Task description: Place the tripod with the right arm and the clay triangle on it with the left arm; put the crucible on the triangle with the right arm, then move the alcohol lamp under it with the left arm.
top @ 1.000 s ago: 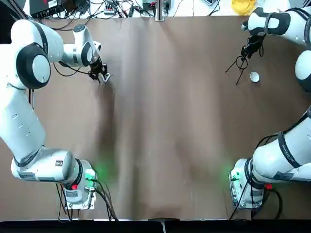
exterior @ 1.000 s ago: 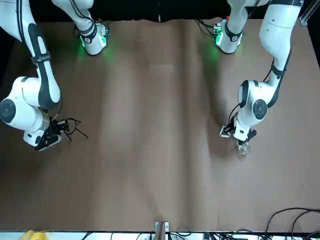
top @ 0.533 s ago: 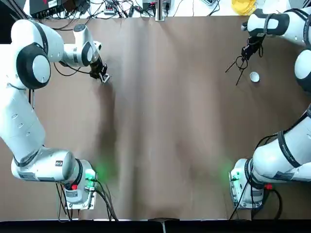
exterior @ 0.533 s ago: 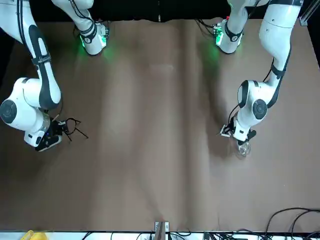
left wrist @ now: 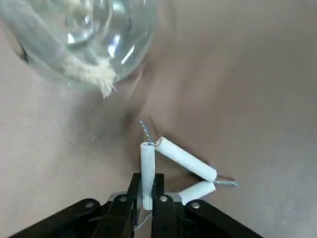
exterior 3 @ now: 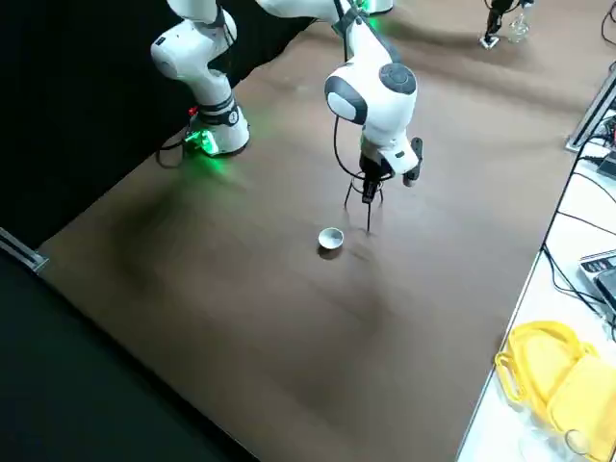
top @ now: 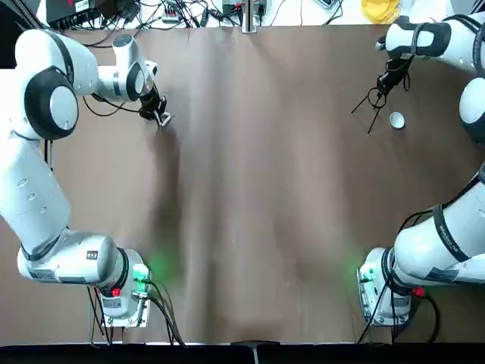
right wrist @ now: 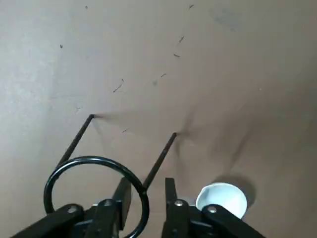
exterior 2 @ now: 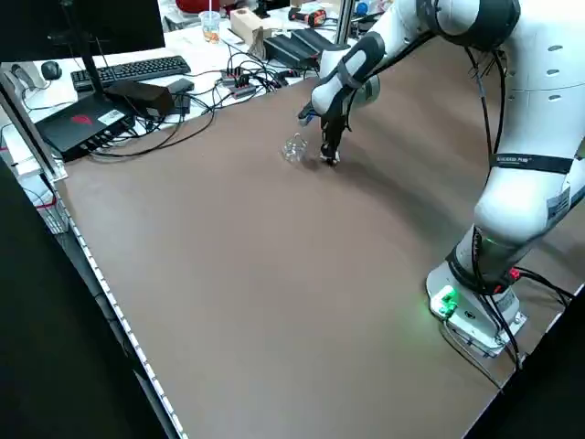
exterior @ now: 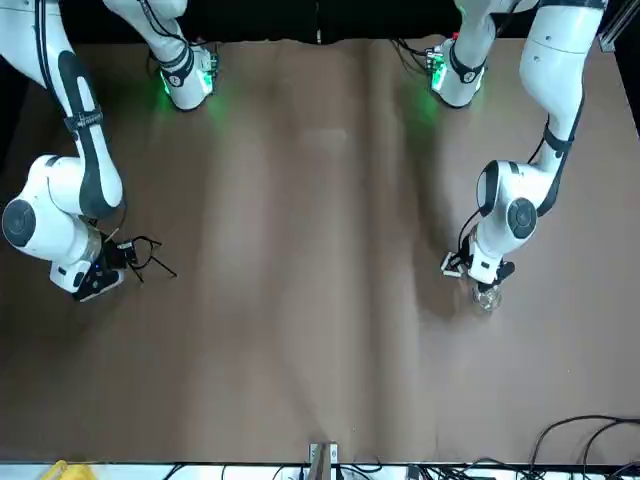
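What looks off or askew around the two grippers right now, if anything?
Nothing looks spilled or damaged. The right gripper is open beside the ring of the tripod, which stands upright; the crucible sits nearby. The left gripper is shut on one tube of the clay triangle, near the alcohol lamp.

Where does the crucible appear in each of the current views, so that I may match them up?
Top view: upper right, the crucible beside the tripod.
Front view: I cannot make it out.
Left side view: not in it.
Right side view: just above centre, below and left of the tripod.
Left wrist view: not in it.
Right wrist view: lower right, right of the tripod's ring.
Shared landmark: the tripod, in the top, front, right side and right wrist views.
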Motion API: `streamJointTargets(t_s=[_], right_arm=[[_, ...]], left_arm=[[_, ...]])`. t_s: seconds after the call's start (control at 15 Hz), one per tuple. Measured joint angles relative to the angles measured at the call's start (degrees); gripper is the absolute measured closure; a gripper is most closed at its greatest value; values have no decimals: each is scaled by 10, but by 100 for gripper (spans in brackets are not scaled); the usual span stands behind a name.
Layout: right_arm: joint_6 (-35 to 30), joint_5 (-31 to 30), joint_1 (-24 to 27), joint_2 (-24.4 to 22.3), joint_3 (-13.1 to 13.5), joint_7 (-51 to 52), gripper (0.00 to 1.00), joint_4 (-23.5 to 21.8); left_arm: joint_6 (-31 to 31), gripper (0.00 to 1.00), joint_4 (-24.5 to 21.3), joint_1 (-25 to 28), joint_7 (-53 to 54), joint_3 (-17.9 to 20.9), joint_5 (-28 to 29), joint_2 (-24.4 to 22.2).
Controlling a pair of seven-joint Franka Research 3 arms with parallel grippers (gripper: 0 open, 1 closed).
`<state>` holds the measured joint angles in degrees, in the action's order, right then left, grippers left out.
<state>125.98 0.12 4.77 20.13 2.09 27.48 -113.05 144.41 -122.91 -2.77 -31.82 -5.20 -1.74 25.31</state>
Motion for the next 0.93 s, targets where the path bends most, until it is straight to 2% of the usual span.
streamJointTargets(t_s=[0.53, 0.67, 0.93], right_arm=[[0, 0, 0, 0, 0, 0, 81, 0], [2, -4, 0, 0, 1, 0, 90, 1], [2, -5, 0, -1, 0, 0, 92, 2]], left_arm=[[-5, 87, 3, 0, -41, -10, 0, -76], [-17, 87, 3, 1, -65, -23, 0, -99], [-22, 87, 6, 2, -79, -47, -29, -119]])
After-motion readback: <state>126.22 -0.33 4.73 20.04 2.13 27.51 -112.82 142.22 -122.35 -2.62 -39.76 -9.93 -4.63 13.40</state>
